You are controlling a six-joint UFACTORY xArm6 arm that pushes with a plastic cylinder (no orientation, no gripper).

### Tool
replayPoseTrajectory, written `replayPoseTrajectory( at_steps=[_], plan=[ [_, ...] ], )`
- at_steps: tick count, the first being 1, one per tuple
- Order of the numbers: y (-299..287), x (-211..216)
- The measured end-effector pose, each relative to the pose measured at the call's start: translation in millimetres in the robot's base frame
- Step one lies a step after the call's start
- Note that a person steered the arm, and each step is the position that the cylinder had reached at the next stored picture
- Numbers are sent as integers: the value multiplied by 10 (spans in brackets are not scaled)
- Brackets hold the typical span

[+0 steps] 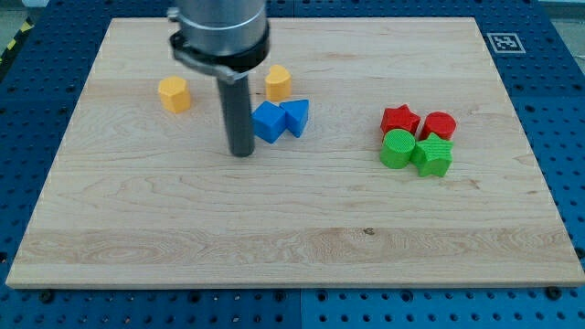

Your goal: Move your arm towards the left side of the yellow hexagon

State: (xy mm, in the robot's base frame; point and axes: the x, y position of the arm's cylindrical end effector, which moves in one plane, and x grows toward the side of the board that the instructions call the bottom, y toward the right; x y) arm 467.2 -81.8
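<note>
A yellow hexagon [173, 93] lies at the upper left of the wooden board [292, 256]. A second yellow block [278, 82] lies to its right, near the view's top; its shape is unclear. My tip [241, 153] rests on the board below and to the right of the yellow hexagon, well apart from it. It stands just left of a blue cube-like block [268, 122], close to it but with a thin gap. A blue triangular block [296, 116] touches that block's right side. The arm's body hides the board between the two yellow blocks.
At the right, a tight cluster: a red star [399, 119], a red block [440, 125], a green round block [397, 149] and a green star [432, 157]. A blue perforated table [558, 110] surrounds the board.
</note>
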Motion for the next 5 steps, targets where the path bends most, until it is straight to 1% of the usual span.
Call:
replayPoseTrajectory(
  at_steps=[1,2,3,5],
  plan=[
    [-640,23],
    [-1147,-208],
    [-1289,-459],
    [-1289,-464]
  ],
)
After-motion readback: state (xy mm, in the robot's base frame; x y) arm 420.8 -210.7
